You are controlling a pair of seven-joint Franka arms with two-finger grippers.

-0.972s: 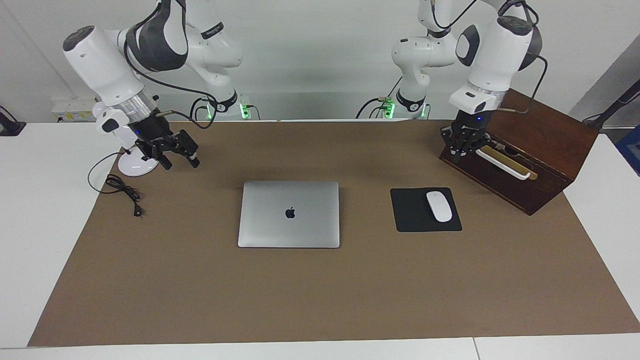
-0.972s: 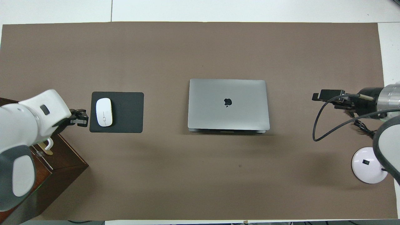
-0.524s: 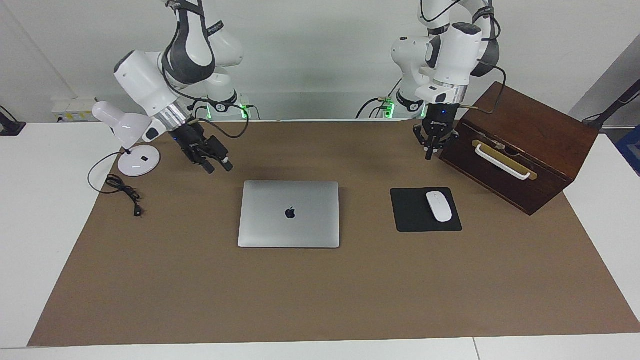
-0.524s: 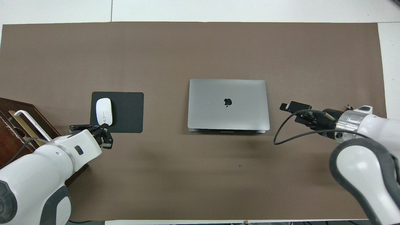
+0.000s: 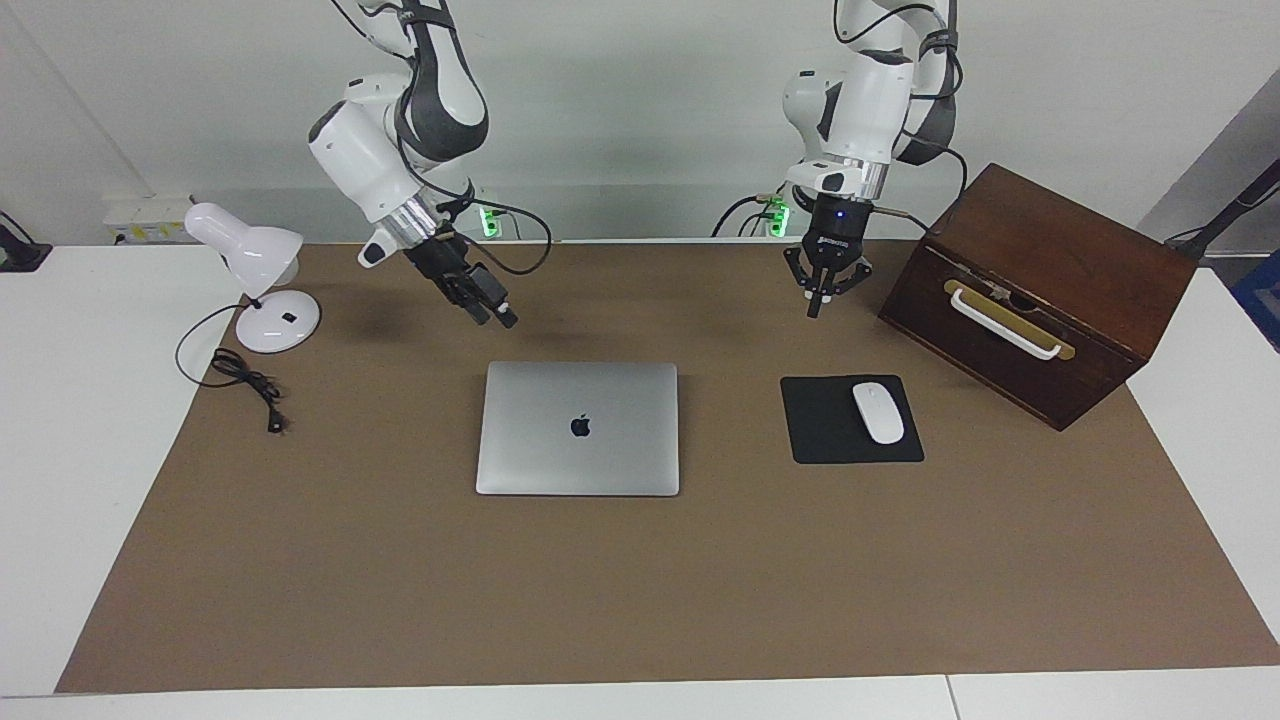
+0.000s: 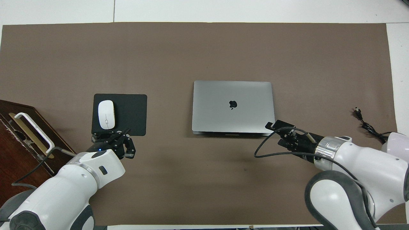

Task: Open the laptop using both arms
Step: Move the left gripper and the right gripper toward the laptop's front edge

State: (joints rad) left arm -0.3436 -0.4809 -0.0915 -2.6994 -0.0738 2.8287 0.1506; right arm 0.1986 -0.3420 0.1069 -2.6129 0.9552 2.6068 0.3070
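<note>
The laptop [image 5: 578, 428] lies closed in the middle of the brown mat, lid up with its dark logo; it also shows in the overhead view [image 6: 233, 107]. My right gripper [image 5: 495, 318] hangs open and empty over the mat, just off the laptop's corner at the right arm's end. In the overhead view the right gripper [image 6: 275, 126] overlaps that corner. My left gripper [image 5: 812, 305] is empty and points down over the bare mat beside the black mouse pad [image 5: 830, 425]. It also shows in the overhead view [image 6: 113, 142].
A white mouse [image 5: 878, 412] lies on the mouse pad. A dark wooden box [image 5: 1050, 290] with a white handle stands at the left arm's end. A white desk lamp [image 5: 260, 270] and its black cable [image 5: 245, 385] are at the right arm's end.
Both arms have swung inward: the right gripper from the lamp to the laptop's corner, the left gripper from the wooden box to beside the mouse pad. The laptop has not moved.
</note>
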